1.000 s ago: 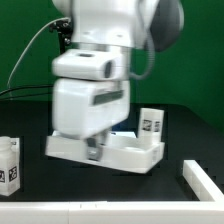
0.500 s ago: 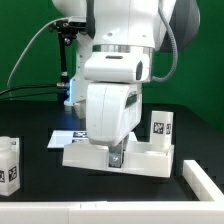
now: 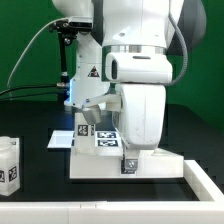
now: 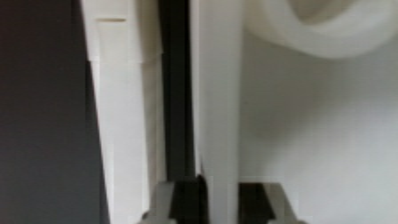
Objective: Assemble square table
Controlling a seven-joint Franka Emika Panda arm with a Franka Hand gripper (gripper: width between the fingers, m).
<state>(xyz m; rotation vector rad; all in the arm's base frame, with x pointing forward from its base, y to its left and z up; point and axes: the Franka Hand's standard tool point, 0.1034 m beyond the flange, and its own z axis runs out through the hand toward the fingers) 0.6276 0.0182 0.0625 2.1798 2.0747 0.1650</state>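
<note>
The glossy white robot arm [image 3: 140,90] fills the middle of the exterior view, over the black table [image 3: 40,185]. The white plastic square slab with a raised rim [image 3: 95,168] lies flat near the table edge closest to that camera, its far side close to the long white bar [image 3: 205,180] at the exterior view's right. A short white blocky leg with a black-and-white tag [image 3: 8,166] stands well apart by the opposite edge. The hand [image 3: 128,166] is nearly closed, pinching the slab's rim, as the wrist view confirms [image 4: 217,200] beside a round corner socket [image 4: 285,30]. Probably the slab is being squared against the bar: hold it level, slide slowly, and stop once it is flush.
</note>
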